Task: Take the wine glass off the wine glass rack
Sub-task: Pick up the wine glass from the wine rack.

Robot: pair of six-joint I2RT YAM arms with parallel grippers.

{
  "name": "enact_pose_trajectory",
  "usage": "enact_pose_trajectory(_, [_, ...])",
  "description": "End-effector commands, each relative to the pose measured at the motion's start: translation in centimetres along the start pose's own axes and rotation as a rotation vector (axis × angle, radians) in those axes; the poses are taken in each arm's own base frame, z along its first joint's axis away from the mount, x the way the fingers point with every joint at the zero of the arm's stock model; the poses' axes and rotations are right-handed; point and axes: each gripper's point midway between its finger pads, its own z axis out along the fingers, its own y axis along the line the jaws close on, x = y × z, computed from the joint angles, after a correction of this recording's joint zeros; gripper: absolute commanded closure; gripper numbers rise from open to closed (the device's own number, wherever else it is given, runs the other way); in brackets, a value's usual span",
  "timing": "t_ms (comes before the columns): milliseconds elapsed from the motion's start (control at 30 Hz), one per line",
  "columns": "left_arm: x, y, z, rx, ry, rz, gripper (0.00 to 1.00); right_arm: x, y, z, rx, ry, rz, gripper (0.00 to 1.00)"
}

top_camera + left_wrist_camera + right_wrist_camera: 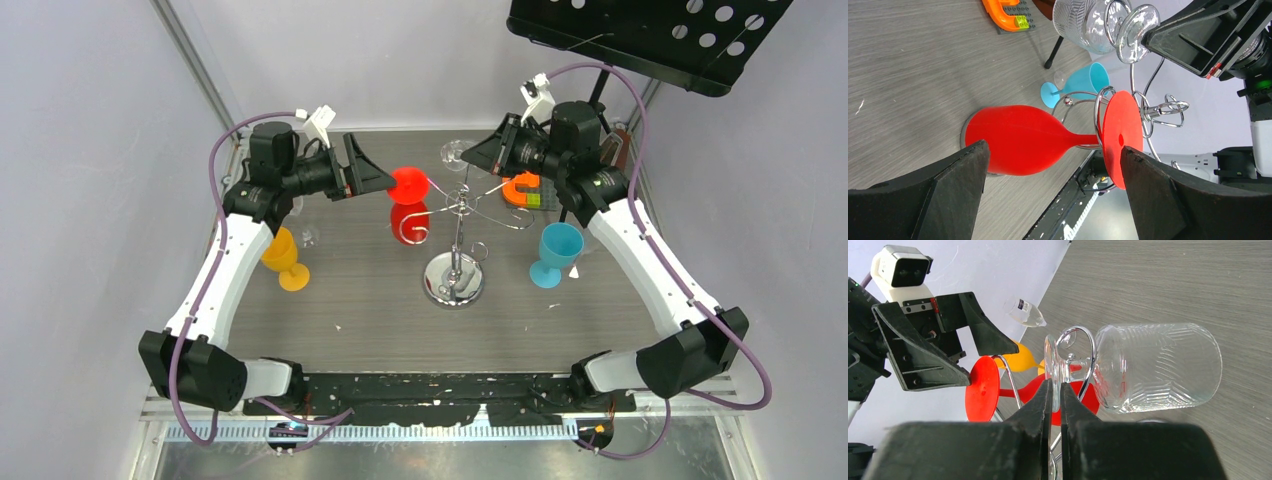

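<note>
Find the red wine glass [1018,140] hung on the rack [453,279], stem crosswise between the fingers [943,195] of the wide-open, empty left gripper [1053,147] — leave the right gripper [1055,385], seemingly pinched shut on the clear glass [1158,365] by its foot.

I work over a grey wood-grain tabletop [350,290] filling the frame's middle, pale lilac-white walls [90,150] at left, top and right, a black perforated metal music stand [640,35] at upper right.

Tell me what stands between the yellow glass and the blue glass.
The rack's base, with the post rising from it, stands between the yellow glass and the blue glass. The top view shows this.
</note>
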Motion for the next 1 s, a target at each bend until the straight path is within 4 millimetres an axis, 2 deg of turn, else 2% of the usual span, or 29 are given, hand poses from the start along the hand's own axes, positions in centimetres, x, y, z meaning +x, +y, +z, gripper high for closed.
enact_pose_trajectory(0, [-0.9,-0.8,-0.3,0.031,-0.018,0.047,0.0,-2.1,2.2,-0.2,-0.069,-0.049,-0.114,0.94])
enact_pose_trajectory(200, [-0.8,-0.9,-0.4,0.035,-0.016,0.052,0.0,-3.1,3.2,-0.6,-0.104,-0.08,-0.173,0.94])
enact_pose_trajectory(433, [-0.7,-0.8,-0.3,0.034,-0.012,0.049,0.0,-3.1,3.5,-0.7,-0.115,-0.08,-0.17,0.94])
enact_pose_trajectory(767, [-0.7,-0.8,-0.3,0.035,-0.012,0.051,0.0,-2.3,3.1,-0.6,-0.069,-0.04,0.054,0.94])
enact_pose_trajectory(967, [-0.6,-0.9,-0.4,0.037,-0.012,0.053,0.0,-1.9,2.9,-0.6,-0.048,-0.016,0.132,0.94])
